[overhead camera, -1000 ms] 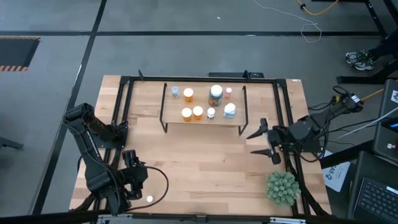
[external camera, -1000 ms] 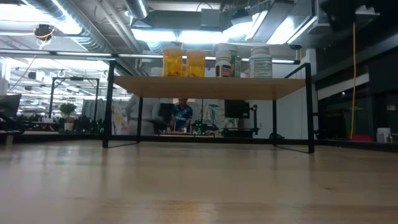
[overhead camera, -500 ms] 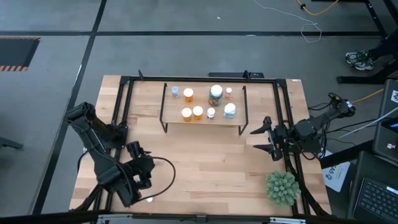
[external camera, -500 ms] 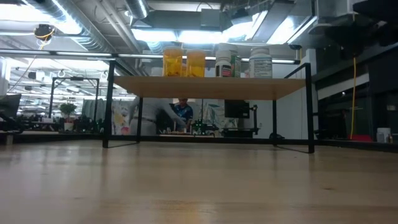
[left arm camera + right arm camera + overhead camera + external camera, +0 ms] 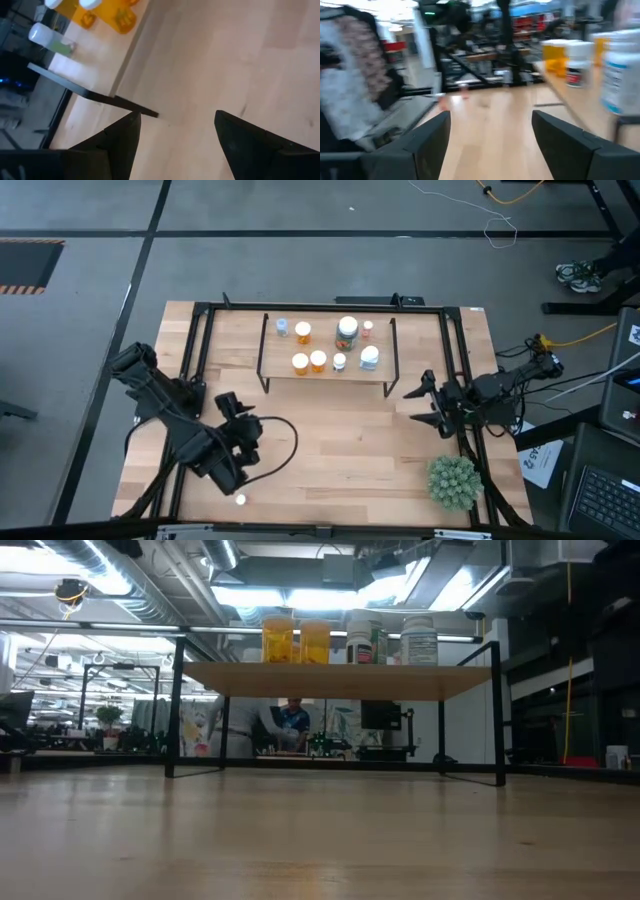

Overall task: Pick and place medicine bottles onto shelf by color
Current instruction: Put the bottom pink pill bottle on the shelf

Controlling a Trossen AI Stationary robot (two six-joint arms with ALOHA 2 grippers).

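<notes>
one bottle [image 5: 240, 500] sits alone near the left gripper [image 5: 247, 428], jaws apart and empty; looks light, rigid, slick, so pinch its body. right gripper [image 5: 424, 406] open too.

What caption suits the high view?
Bottles grouped on the shelf; both arms move at the table's sides.

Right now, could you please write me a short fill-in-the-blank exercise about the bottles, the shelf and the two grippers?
1. The medicine bottles stand on top of the ____.
2. The two front bottles at the left end of the shelf have ____ bodies.
3. Both the left gripper and the right gripper have their fingers ____ and hold nothing.
4. The spiky green plant sits near the table's front corner, on the ____ arm's side.

Missing words: shelf; orange; open; right
</notes>
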